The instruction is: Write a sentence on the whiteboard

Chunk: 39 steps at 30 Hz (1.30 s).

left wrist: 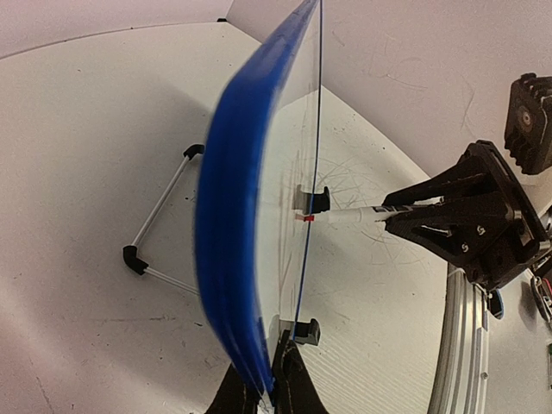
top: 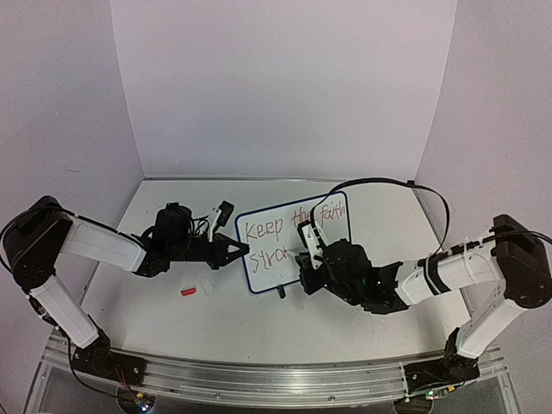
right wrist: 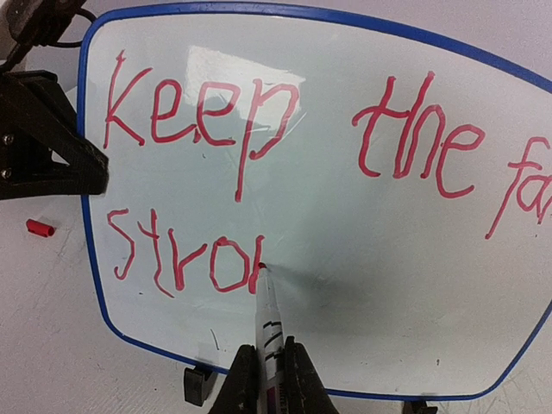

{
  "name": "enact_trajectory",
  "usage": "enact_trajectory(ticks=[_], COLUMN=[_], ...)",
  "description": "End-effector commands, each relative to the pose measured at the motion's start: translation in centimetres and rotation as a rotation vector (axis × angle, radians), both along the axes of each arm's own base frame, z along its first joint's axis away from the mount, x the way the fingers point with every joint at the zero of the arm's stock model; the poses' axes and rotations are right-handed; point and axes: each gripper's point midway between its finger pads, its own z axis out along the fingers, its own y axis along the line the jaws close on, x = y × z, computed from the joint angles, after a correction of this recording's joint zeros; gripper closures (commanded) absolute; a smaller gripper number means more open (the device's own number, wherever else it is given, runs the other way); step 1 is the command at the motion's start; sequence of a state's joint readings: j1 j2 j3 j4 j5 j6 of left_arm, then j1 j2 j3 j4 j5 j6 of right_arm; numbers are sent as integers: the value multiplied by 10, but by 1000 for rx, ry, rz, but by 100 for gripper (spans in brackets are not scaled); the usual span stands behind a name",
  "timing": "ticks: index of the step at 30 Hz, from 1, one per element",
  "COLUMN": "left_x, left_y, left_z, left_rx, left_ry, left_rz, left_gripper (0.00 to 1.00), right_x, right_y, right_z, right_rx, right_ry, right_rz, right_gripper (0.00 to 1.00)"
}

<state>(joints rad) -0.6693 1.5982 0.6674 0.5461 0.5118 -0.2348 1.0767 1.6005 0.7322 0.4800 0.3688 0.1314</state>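
Observation:
The whiteboard (top: 280, 274) stands upright mid-table on black clip feet (right wrist: 197, 384). Its blue rim runs up the middle of the left wrist view (left wrist: 228, 216). The sentence (right wrist: 259, 112) in red reads "Keep the fa…" on top and "stro" plus one stroke below (right wrist: 181, 254). It also shows in the top view (top: 269, 231). My left gripper (top: 240, 251) is shut on the board's left edge, as the left wrist view (left wrist: 272, 392) shows. My right gripper (right wrist: 272, 379) is shut on a white marker (right wrist: 269, 319). The marker's red tip touches the board just right of the "o". The right gripper (top: 304, 250) is in front of the board.
A small red marker cap (top: 187, 292) lies on the table left of the board, also in the right wrist view (right wrist: 39, 228). A wire stand (left wrist: 159, 207) props the board from behind. White walls enclose the back and sides. A metal rail (top: 259, 379) runs along the near edge.

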Motion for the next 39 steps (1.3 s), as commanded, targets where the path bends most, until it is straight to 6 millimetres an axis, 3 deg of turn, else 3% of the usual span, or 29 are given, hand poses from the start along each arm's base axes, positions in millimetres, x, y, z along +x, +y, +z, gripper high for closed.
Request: enact_trajectory(ticks=[1, 18, 35, 39], left_x=[23, 24, 23, 23], left_y=[28, 29, 30, 29], left_z=[-27, -26, -25, -26], left_rx=[143, 144, 143, 143], left_ry=[-30, -32, -36, -33], left_rz=[148, 152, 157, 154], left_gripper=[100, 100, 100, 100], right_x=[17, 10, -3, 0], right_y=[-1, -18, -17, -15], right_z=[30, 10, -15, -10], right_rx=[64, 23, -8, -7], right_ry=[-62, -8, 66, 54], right_rz=[-72, -101, -50, -49], right_gripper=[100, 100, 100, 100])
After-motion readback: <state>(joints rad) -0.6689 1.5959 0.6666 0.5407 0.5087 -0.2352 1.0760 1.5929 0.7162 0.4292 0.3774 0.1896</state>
